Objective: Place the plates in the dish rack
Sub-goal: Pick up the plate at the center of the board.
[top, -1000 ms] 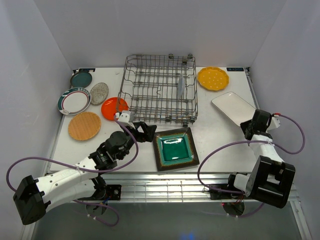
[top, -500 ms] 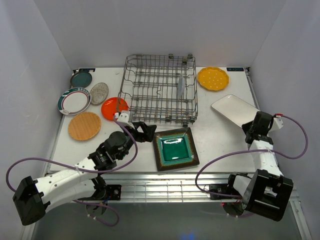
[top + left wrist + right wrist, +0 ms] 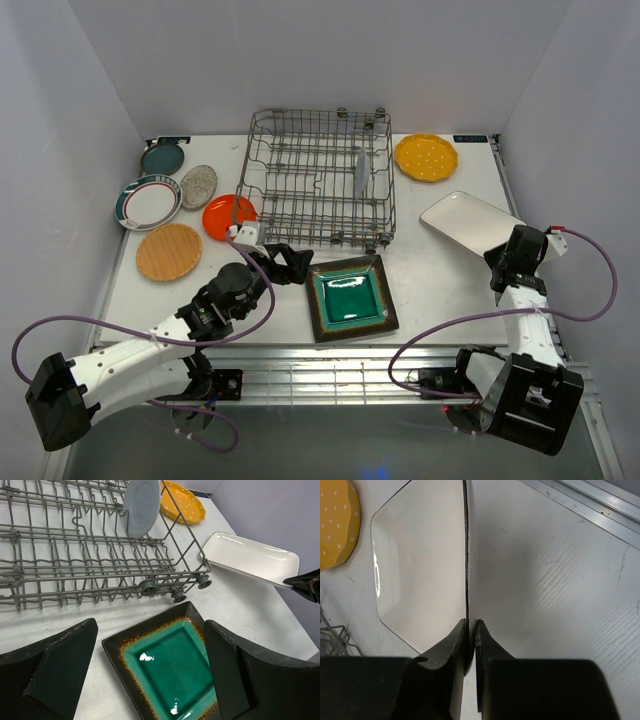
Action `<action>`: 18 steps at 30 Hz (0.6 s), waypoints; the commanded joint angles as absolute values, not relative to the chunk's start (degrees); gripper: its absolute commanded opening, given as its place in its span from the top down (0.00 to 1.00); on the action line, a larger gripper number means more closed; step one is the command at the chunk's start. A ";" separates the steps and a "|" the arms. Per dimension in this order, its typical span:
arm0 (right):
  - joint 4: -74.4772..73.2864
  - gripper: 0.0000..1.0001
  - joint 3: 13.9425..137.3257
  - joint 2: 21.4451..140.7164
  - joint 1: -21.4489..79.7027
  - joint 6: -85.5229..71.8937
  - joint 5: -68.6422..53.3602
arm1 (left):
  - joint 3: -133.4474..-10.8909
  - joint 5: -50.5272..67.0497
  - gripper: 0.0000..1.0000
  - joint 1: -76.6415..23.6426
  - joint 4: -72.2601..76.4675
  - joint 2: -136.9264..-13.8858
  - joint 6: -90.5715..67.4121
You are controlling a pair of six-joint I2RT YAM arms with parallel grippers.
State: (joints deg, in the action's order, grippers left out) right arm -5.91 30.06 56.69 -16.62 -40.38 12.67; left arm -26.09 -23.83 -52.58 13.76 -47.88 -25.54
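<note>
**White rectangle pinched at the right, square dish under the left**

Your right pincer (image 3: 471,622) is clenching the thin rim of the white rectangle (image 3: 420,565), a glossy, smooth plate with clipped corners. It is sitting tilted over the white tabletop (image 3: 430,280), with shadow lying beneath it.

Your left pincer (image 3: 289,262) is hanging released, its dark fingers (image 3: 60,670) spread wide on either side of the square plate (image 3: 350,297). That plate is lying flat on the tabletop, showing a shiny green centre inside a dark rim with a rusty speckled border.

Further out on your left, the wood-tone round (image 3: 169,251) is showing a fine woven texture, and the glossy orange plate (image 3: 228,215) is lying just beside the dish rack (image 3: 320,180). The rack is a grey wire basket on small wheels, and one pale blue plate (image 3: 141,505) is standing upright among its tines.

Beyond these, the teal-rimmed white round (image 3: 148,202), the speckled grey dish (image 3: 198,186) and the teal plate (image 3: 162,158) are lying at far left. The yellow scalloped plate (image 3: 426,157), dotted white, is lying at far right.
</note>
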 commanded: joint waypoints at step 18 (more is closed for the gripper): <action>1.49 0.92 34.63 50.45 -14.33 -34.28 11.51 | -27.77 -22.59 0.02 -52.38 13.89 -47.11 -25.93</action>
